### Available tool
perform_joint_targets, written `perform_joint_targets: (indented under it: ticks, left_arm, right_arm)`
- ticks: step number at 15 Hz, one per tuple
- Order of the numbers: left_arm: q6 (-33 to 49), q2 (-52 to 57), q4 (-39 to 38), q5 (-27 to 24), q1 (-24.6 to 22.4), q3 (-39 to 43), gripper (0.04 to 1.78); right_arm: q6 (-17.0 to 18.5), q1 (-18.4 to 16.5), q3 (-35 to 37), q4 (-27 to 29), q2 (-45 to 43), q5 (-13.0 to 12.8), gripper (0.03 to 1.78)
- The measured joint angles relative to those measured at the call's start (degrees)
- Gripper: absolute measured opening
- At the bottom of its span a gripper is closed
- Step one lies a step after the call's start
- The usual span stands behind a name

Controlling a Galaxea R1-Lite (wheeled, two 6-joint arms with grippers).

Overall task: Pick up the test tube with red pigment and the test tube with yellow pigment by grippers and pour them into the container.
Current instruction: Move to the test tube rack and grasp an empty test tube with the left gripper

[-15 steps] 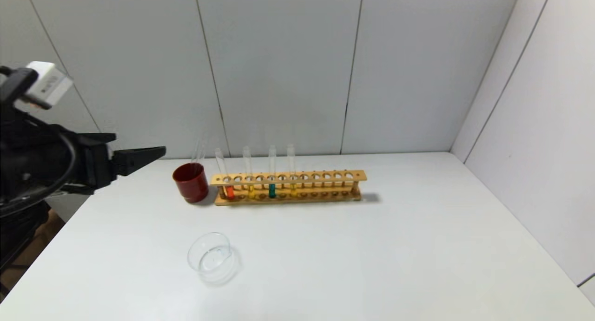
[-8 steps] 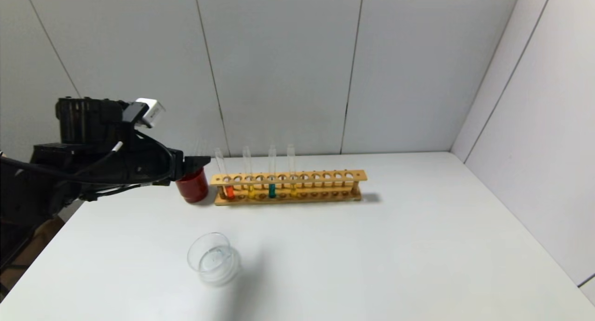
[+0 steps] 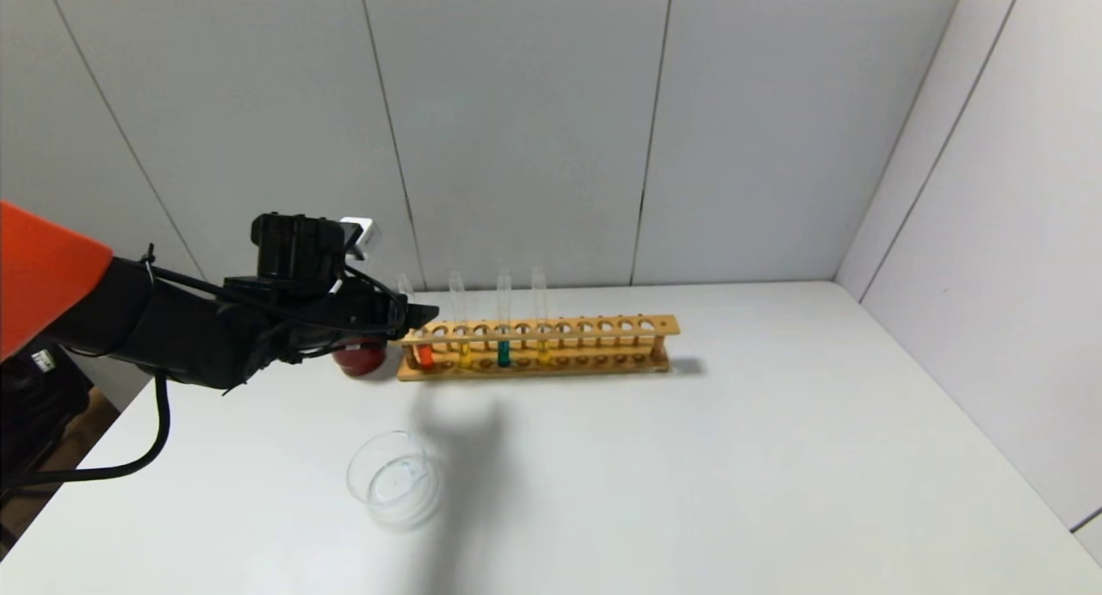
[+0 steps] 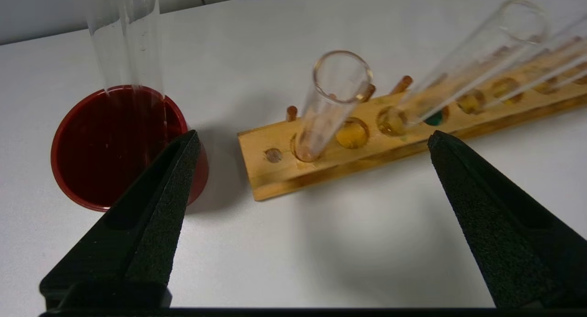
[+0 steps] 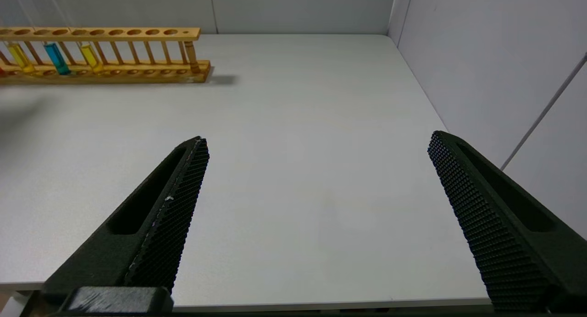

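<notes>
The test tube with red pigment [image 3: 424, 355] stands in the end hole of the wooden rack [image 3: 603, 328], nearest the cup. The test tube with yellow pigment [image 3: 465, 355] stands beside it. My left gripper [image 3: 417, 318] is open at the rack's left end, level with the tubes' upper parts. In the left wrist view the red tube [image 4: 330, 106] stands just beyond the open left gripper [image 4: 313, 134], untouched. The container [image 3: 353, 479], a clear glass dish, sits on the table nearer to me. My right gripper [image 5: 317, 137] is open and empty over the table's front right.
A dark red cup [image 3: 360, 360] holding an empty glass tube [image 4: 126, 41] stands just left of the rack, partly behind my left gripper. A teal tube [image 3: 504, 354] and a paler yellow tube [image 3: 542, 351] stand further along the rack. Walls close the back and right.
My left arm has swung in from the far left and reached right to the rack's left end. Its shadow now falls on the table by the dish. The tubes and dish have not moved.
</notes>
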State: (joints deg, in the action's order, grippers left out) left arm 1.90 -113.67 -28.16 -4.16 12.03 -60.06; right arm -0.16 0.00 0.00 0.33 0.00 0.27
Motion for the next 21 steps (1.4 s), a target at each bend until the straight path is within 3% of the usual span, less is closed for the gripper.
perform_joint_targets:
  ticks: [8,13,17,21]
  left_arm:
    - [2.39,-8.08,0.46,2.73,0.15,-8.96,1.75]
    - [2.43,-10.56,0.29,2.95,0.04,-10.52,1.69]
    - [2.45,-10.92,0.11,3.01,0.10,-10.80,1.26]
    - [2.45,-10.92,0.02,3.00,0.23,-10.91,0.53]
  right_arm:
    - [0.00,0.05,0.00,0.02,0.00,0.02,1.75]
    - [0.00,0.07,0.00,0.02,0.00,0.00,1.75]
    - [0.00,0.05,0.00,0.02,0.00,0.02,1.75]
    - [0.02,0.07,0.00,0.02,0.00,0.02,1.75]
